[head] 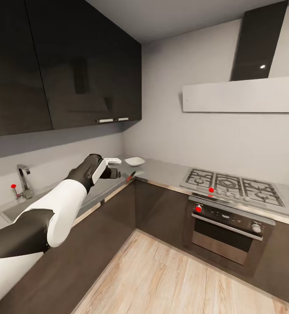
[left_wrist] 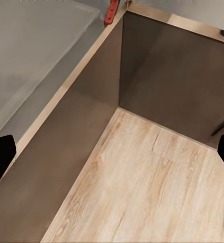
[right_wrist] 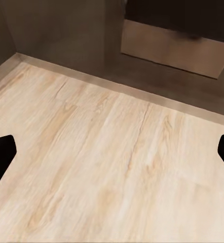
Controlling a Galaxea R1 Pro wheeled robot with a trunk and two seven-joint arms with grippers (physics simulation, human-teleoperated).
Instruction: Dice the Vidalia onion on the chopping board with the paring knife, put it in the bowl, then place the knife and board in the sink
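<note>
Your left gripper (head: pixel 114 168) hangs out over the countertop (head: pixel 161 171) edge in the head view, arm stretched toward the corner; fingers read spread, nothing between them. Just past it the paring knife (head: pixel 131 175) lies at the counter's front edge, red handle toward you, and the bowl (head: pixel 134 162) sits a bit further back in the corner. The sink (head: pixel 14 210) with its tap (head: pixel 23 179) is back along the left run, so you're reaching away from it, probably for the knife. Hob and oven are on the right run. Onion and chopping board: can't make them out here.

Left wrist view: both dark fingertips (left_wrist: pixel 0 158) sit at the frame's edges, so jaws wide, holding nothing. Knife handle shows on the counter lip, well apart from the tips; the camera looks mostly at cabinet fronts and wood floor.

Right wrist view: right gripper (right_wrist: pixel 112 157) fingertips also far apart, empty, aimed at the floor (right_wrist: pixel 107 167) — parked, arm idle at your side.
</note>
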